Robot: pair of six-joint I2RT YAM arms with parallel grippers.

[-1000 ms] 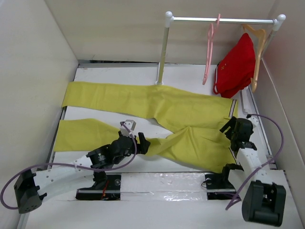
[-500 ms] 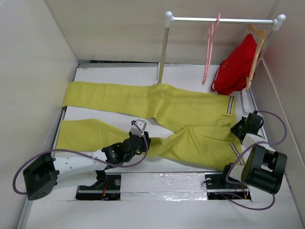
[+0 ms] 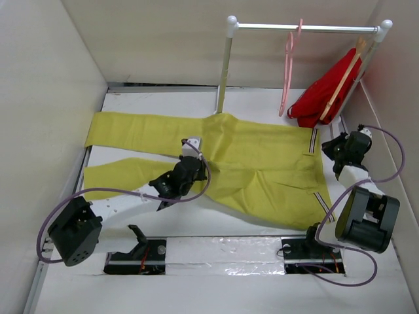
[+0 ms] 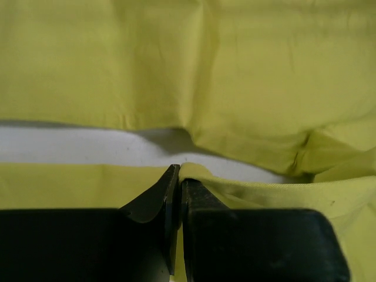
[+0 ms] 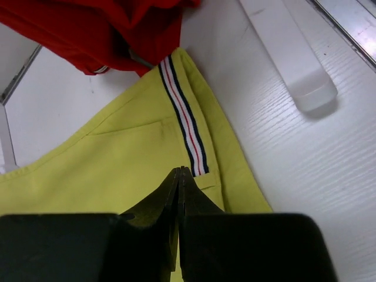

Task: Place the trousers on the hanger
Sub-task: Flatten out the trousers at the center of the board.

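The mustard-yellow trousers (image 3: pixel 262 163) lie spread flat on the white table, legs to the left, striped waistband (image 5: pixel 185 126) to the right. My left gripper (image 3: pixel 198 170) is at the crotch, where the two legs meet. In the left wrist view it (image 4: pixel 179 171) is shut on a raised fold of the near leg's edge (image 4: pixel 264 182). My right gripper (image 3: pixel 335 149) is at the waistband's far right corner. In the right wrist view its tips (image 5: pixel 180 171) are shut above the cloth beside the stripes. The pink hanger (image 3: pixel 288 65) hangs bare on the rail (image 3: pixel 304 27).
A red garment (image 3: pixel 321 98) on a tan wooden hanger (image 3: pixel 342 80) hangs at the rail's right end, its hem close to the waistband (image 5: pixel 117 29). The rail's left post (image 3: pixel 224 72) stands behind the trousers, its white foot (image 5: pixel 288 53) to the right. Walls enclose the table.
Both grippers went from open to shut, the left on the trousers. The left arm moved up toward the crotch, the right moved back to the waistband corner. The bunched near leg has flattened.
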